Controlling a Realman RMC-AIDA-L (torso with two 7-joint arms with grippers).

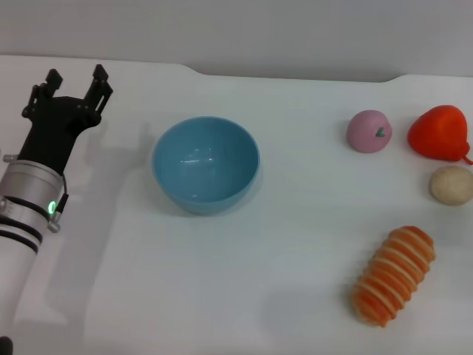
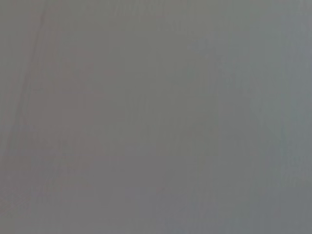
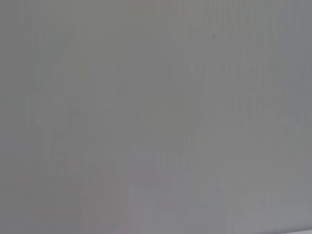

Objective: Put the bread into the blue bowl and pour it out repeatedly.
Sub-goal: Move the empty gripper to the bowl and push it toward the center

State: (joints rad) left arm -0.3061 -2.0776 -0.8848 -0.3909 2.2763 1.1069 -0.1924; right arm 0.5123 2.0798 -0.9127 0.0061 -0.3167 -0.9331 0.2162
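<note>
One ridged orange-tan bread (image 1: 394,276), glossy blue bowl (image 1: 206,164) well apart

Head cam sits high, looks fwd and down over the white desk (image 1: 244,296), taking in its far edge and a strip of wall behind; left arm enters at the desk's near left corner. Both wrist cams show only flat grey, nothing recognisable, so direction and nearness can't be told. No shared area w/ head view identifiable.

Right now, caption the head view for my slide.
Open left pincer beside empty blue bowl; bread lies far right.
</note>
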